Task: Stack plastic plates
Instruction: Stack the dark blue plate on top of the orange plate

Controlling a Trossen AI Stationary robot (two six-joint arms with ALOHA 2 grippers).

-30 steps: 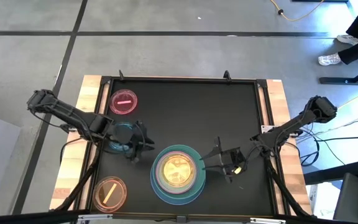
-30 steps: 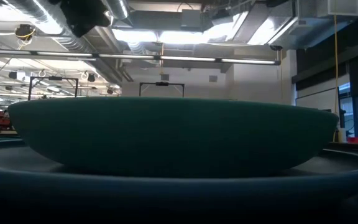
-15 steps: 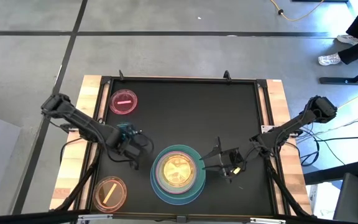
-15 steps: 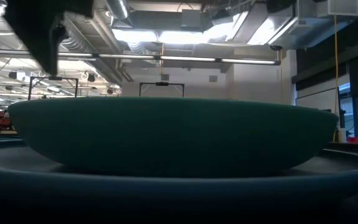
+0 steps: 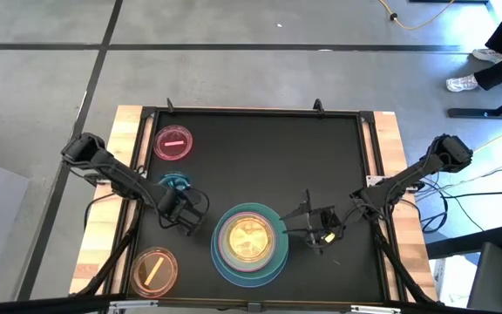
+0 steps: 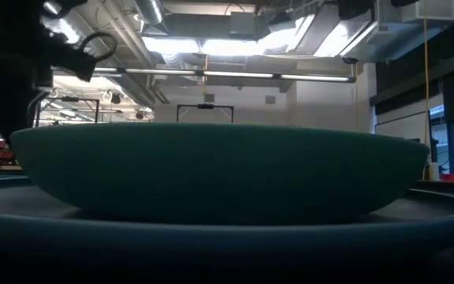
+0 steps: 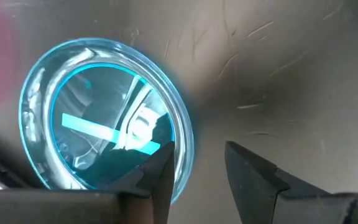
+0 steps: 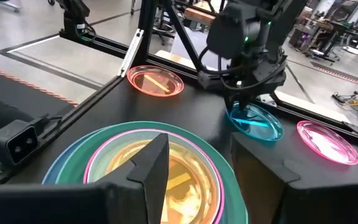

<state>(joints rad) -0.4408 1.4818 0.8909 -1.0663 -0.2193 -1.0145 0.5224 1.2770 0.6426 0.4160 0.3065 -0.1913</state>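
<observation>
High view shows us, starting at the left, the orange plate (image 5: 153, 270) near the bench's (image 5: 260, 157) front corner and the pink plate (image 5: 173, 143) toward the far corner, both well apart from our left pincer (image 5: 187, 215). That pincer stands parted over the near edge of the small blue plate (image 5: 175, 182); in the left wrist view one finger (image 7: 160, 177) sits just over the blue plate's rim (image 7: 104, 118) and the other outside it, and it has hold of nothing yet.

We judge the risk to lie here: the rim is thin and slick, so if we close too high or too shallow the plate may squirt out, tip up or skid across the bench toward the pink one.

Further right is the stack (image 5: 249, 242), with a yellowish plate on top inside pink, teal and light blue rings. A blue plate carried in crooked could land off-centre or nudge those layers askew.

Just beside the stack waits our right pincer (image 5: 306, 228), its fingers apart and empty; we could clip it when bringing the plate over.
</observation>
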